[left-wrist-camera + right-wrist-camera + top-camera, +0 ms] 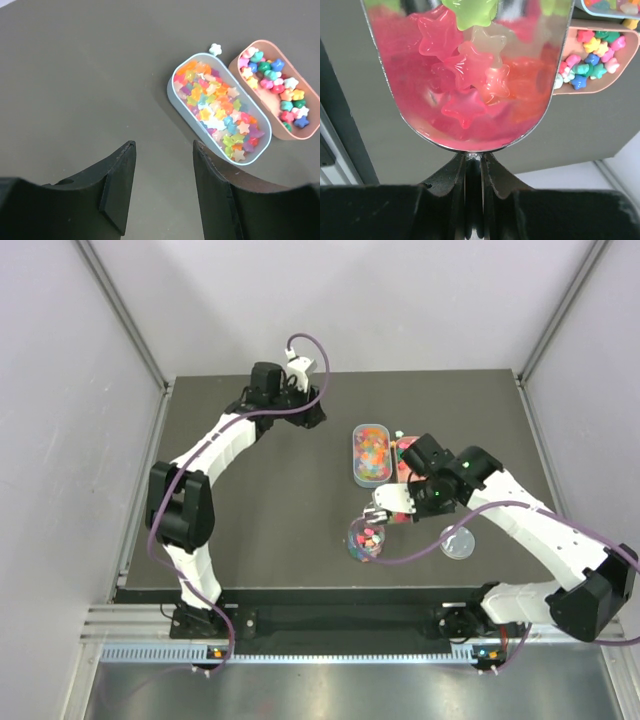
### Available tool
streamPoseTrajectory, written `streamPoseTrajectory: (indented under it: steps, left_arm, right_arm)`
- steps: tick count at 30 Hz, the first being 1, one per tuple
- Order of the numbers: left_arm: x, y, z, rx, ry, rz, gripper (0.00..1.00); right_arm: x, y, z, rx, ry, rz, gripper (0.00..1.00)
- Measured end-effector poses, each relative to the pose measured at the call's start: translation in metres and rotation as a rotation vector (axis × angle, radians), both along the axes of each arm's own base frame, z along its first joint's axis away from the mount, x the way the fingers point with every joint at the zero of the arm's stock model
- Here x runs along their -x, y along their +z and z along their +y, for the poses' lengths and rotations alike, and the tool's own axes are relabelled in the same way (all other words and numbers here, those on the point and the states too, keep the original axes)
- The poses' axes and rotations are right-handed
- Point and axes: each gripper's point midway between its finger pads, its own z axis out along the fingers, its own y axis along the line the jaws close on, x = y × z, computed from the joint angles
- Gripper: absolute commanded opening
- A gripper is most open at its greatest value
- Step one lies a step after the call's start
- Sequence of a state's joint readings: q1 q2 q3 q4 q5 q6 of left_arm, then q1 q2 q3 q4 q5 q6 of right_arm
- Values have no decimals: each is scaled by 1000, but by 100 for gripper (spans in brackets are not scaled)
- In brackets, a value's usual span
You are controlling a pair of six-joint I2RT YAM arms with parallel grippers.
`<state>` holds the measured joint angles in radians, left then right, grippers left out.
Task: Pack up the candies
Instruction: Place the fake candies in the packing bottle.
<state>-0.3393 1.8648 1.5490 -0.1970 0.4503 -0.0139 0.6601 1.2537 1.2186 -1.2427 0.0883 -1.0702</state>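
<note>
Your right claw (474,167) is pinched tight on the scoop (470,135) handle. The scoop carries a few star candies (470,65) and hangs just beside the cup (368,540), which is part filled. The bulk sits in the two trays (172,95). Your left claw (163,150) is half-spread and empty over the table (75,75). Step looks like the pour: tilt gently, with the lip inside the rim.

You're in a robot lab cell, not a home. Plain pale panels (60,440) box in a dark table (280,540), bare aluminium posts (120,315) run up the corners, and two white arms (215,445) are bolted to a metal rail (330,635) at the near edge.
</note>
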Motion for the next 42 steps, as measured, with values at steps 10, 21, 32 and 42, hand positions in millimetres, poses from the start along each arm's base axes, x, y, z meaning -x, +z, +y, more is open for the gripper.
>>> streamPoseTrajectory:
  steps: [10, 21, 32, 42]
  left_arm:
    - [-1, -10, 9, -26, 25, 17, 54]
    - [0, -17, 20, -15, 57, 51, 54]
    - [8, -13, 24, -14, 63, 65, 54]
    - [8, -10, 33, -11, 84, 70, 54]
  right_arm:
    - [4, 2, 8, 176, 119, -4, 0]
    - [-4, -3, 6, 311, 137, -29, 0]
    - [-6, 2, 10, 377, 132, -96, 0]
    - [-14, 7, 5, 438, 126, -145, 0]
